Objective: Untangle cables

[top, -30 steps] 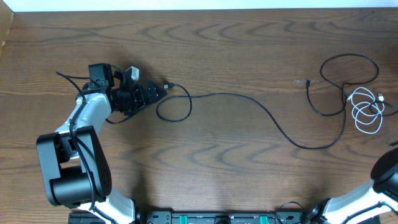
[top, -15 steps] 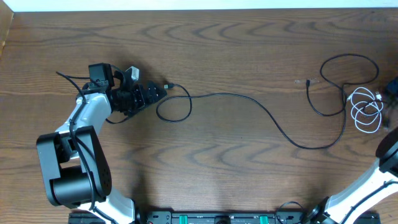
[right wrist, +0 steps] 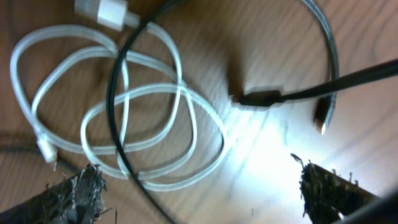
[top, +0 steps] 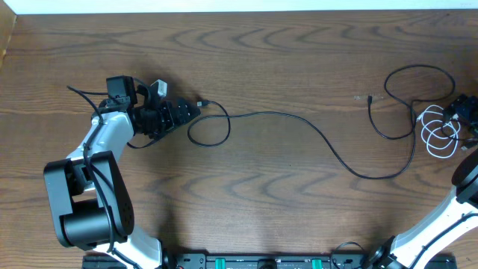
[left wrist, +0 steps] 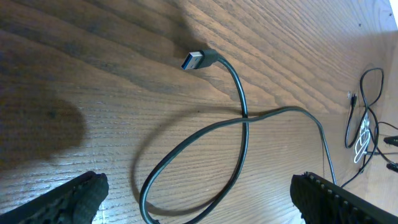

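**White coil, black loop: both tools spread and empty**

White cable [right wrist: 186,93] lies coiled at the right end of the bench [top: 261,45], with a black strand [right wrist: 114,99] crossing it; that looks like the tangle to undo. The right tool [right wrist: 205,186] hangs above it, fingers apart and holding nothing, probably lining up a pick. The left tool [top: 190,110], also spread and empty, faces the looped plug end of the long black cable [top: 284,114], well apart from the coil.
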